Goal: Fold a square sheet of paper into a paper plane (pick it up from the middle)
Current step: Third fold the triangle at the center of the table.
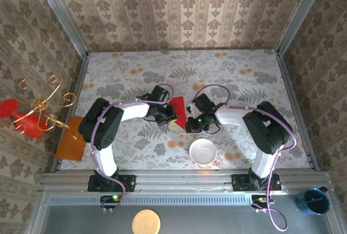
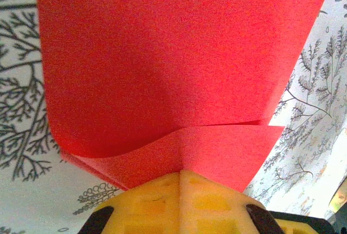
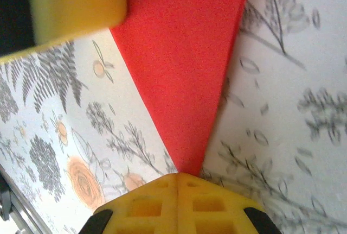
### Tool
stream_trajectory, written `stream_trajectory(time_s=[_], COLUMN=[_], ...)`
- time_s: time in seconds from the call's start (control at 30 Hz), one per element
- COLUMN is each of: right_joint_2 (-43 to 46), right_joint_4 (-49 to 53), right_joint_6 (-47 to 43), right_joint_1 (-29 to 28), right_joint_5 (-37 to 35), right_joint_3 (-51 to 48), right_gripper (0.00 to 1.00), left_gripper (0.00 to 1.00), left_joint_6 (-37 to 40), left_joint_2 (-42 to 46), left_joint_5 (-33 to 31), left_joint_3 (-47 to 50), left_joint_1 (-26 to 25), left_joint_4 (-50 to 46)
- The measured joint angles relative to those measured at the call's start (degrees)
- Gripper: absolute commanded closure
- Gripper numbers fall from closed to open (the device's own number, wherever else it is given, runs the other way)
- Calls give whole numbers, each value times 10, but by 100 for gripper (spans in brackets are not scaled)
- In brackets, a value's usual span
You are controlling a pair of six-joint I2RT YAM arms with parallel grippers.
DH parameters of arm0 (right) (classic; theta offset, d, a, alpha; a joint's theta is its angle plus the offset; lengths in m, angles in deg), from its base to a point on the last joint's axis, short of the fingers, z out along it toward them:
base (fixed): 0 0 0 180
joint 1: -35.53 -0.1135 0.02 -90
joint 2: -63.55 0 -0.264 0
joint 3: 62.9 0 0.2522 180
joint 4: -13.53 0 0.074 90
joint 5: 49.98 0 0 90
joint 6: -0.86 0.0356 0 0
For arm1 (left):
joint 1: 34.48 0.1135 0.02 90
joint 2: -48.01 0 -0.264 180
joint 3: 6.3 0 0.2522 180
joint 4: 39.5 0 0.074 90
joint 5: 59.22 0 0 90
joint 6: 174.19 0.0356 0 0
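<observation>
Yellow fingertips of the left gripper sit pressed together at 6 o'clock in the left wrist view, clamped on the red sheet. A folded flap curls across just above the tips, and the rest of the sheet fans out toward 12. Right gripper is the same: tips together at 6 o'clock, pinching a narrow pointed corner of the sheet that widens toward 12.

From above we see the sheet held between the two grippers mid-table, roughly 11 o'clock from the white bowl and well apart from it. The left gripper is on its 8 o'clock side, the right on its 4 o'clock side. We can't tell whether the sheet touches the table or hangs just off it.

Our read is that we're mid-fold, with both arms on one sheet. To do it well:
- move both arms in sync, since any pull apart will tear thin paper
- line the flap edge up with the edge under it before committing the crease
- bring the sheet flat to the table, then press along the fold
- let go with one side only once the other has it pinned
</observation>
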Motion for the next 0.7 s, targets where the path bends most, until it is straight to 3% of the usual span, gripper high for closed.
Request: stream_trajectory(time_s=[0.17, 0.3, 0.7], right_joint_2=[47, 72, -32], right_joint_4=[34, 5, -14], right_joint_6=[1, 26, 44], right_joint_1=[0, 0, 0], right_joint_5=[-13, -12, -18], right_joint_3=[-19, -18, 65], right_gripper=[94, 94, 97], left_gripper=[100, 100, 100], left_joint_6=[2, 4, 9], left_joint_2=[0, -2, -4], left_joint_5=[0, 0, -1], left_joint_3=[-3, -7, -14], left_joint_1=[0, 0, -1], left_joint_4=[-3, -8, -18])
